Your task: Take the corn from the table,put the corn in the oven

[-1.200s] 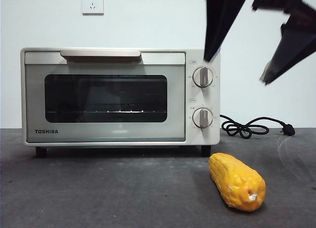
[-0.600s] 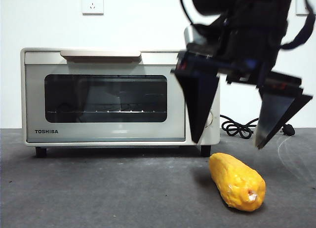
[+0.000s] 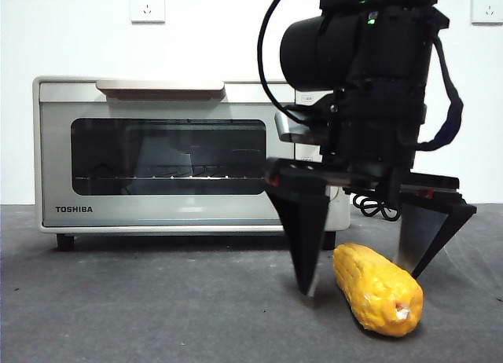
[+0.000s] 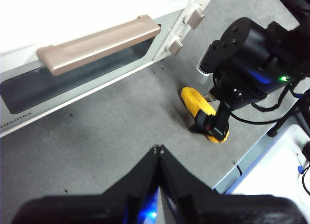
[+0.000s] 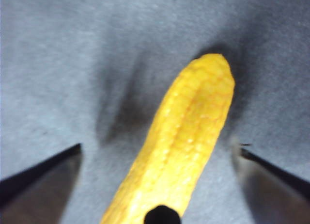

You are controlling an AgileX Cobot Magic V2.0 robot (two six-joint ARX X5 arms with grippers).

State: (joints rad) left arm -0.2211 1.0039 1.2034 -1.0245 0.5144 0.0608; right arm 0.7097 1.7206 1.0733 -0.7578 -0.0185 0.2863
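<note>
The yellow-orange corn (image 3: pixel 379 291) lies on the dark grey table (image 3: pixel 157 308), in front of the oven's right end with its pale stub toward the camera. My right gripper (image 3: pixel 359 281) has come down over it and is open, one jaw on each side of the cob and not touching it. The right wrist view shows the corn (image 5: pixel 186 146) lying lengthwise between the wide-apart jaws of the right gripper (image 5: pixel 160 149). The cream-white oven (image 3: pixel 165 155) stands behind with its door closed. My left gripper (image 4: pixel 157 149) hovers shut above the table, looking down on the corn (image 4: pixel 193 102) and the oven handle (image 4: pixel 97 40).
A black cord (image 3: pixel 369 206) lies on the table right of the oven, partly hidden behind the arm. Wall sockets (image 3: pixel 147 3) sit above. The left wrist view shows the table's edge and a white box (image 4: pixel 286 161) beyond it.
The right arm has dropped from above the oven's knobs down to the table. Its open jaws now straddle the corn. The corn and oven have not moved.
</note>
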